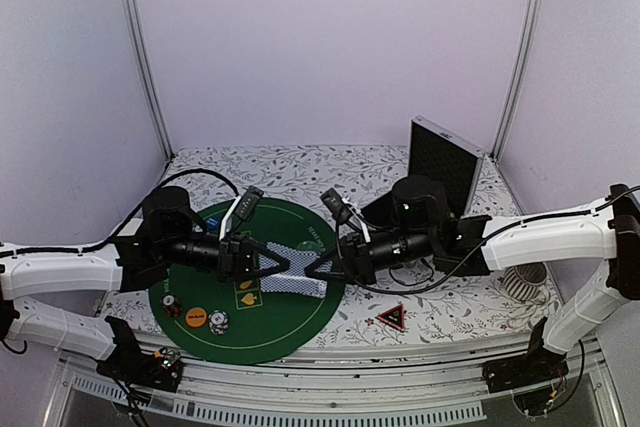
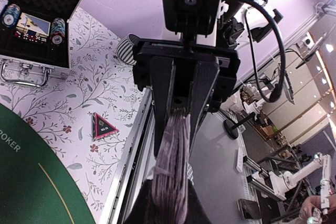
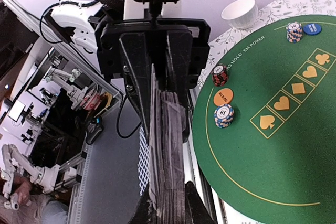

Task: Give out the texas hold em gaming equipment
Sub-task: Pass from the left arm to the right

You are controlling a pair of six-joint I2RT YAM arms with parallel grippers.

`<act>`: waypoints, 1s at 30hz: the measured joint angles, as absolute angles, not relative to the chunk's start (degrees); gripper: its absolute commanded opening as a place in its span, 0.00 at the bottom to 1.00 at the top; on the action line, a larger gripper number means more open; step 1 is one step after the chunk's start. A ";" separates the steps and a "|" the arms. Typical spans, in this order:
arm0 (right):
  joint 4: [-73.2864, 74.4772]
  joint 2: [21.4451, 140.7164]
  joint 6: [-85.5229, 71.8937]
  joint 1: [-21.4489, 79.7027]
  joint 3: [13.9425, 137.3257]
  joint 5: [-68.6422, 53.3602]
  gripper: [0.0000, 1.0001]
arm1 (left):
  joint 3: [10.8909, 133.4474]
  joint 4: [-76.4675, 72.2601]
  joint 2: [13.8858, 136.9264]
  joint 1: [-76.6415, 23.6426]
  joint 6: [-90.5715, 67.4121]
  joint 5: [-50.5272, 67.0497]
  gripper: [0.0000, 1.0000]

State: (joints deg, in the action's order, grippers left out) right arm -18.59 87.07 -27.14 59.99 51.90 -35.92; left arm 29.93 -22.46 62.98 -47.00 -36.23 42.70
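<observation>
Jaws on both arms grip the deck of cards (image 1: 290, 284), one pair at each end; squeeze evenly so no card slips out.

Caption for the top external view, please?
Left gripper and right gripper both clamp a deck of cards over the green poker mat, chip stacks nearby.

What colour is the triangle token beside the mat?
Red-edged triangle token with black centre; left wrist view shows it best.
</observation>
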 measured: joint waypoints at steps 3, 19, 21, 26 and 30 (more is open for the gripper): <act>-18.48 87.07 -27.20 59.96 51.90 -36.36 0.03 | 29.93 -22.48 63.02 -46.98 -36.23 42.87 0.46; -7.73 83.00 -32.38 58.04 51.66 -29.58 0.02 | 33.69 -0.05 53.01 -47.59 -20.95 21.43 0.98; -2.31 84.07 -32.36 58.04 54.24 -27.83 0.02 | 35.18 3.16 50.19 -49.74 -15.44 16.53 0.98; 6.66 86.00 -32.08 58.00 60.16 -26.37 0.02 | 39.35 6.98 44.49 -64.58 2.72 5.23 0.98; 10.39 87.68 -31.81 58.00 65.01 -26.96 0.02 | 44.07 11.03 49.08 -75.33 17.06 -4.54 0.98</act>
State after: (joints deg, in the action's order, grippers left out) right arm 10.39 87.68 -31.81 58.00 65.01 -26.96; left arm 44.07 11.03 49.08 -75.33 17.06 -4.54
